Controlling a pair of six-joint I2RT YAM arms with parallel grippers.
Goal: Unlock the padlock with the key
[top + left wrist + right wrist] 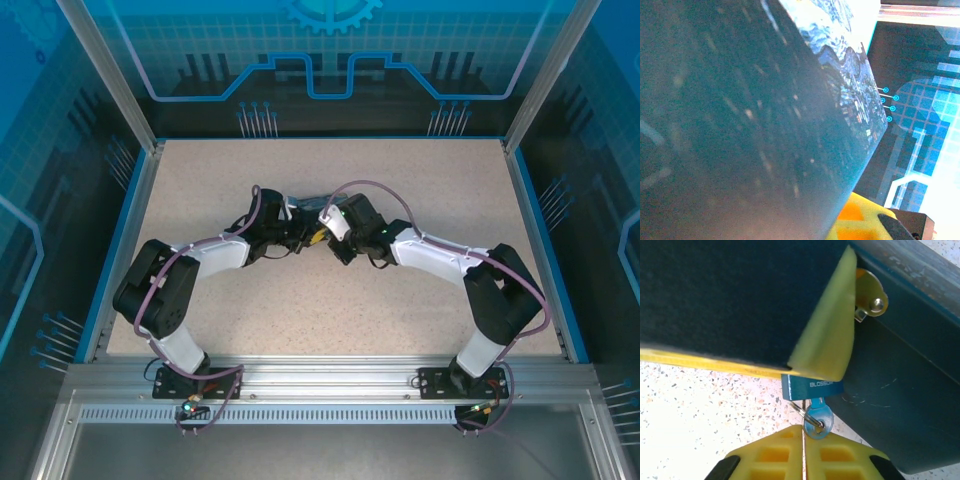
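2 robot arms reach in from the near edge and meet in the middle of a sandy, speckled surface (330,310). This surface has a thin blue edge (120,250) and a silver metal rail (330,385) at the front, where the arm bases are bolted on. Shiny blue walls (60,120) with glowing lines stand all around, and the back wall has a gear picture (335,12) at the top. The left gripper (292,236) is clamped on a padlock beside a tin (303,207). From the left wrist, the tin (740,125) is very close, with a dark side and a painted blue face, and 1 yellow finger (860,222) peeks in at the bottom. From the right wrist, the tin's dark side (900,390) has a brass clasp (871,292). The padlock (811,386) is small and blue and hangs just beside the tin, with its top hidden behind a pale yellow pad (827,335). The key (818,420) has a blue head and a little ring, and it hangs right under the padlock. The right gripper (803,440) is squeezed tight, with its 2 yellow tips pressed together right at the bottom of the key's head. I cannot tell if the tips pinch the key. Under them the speckled surface (700,405) looks bright.
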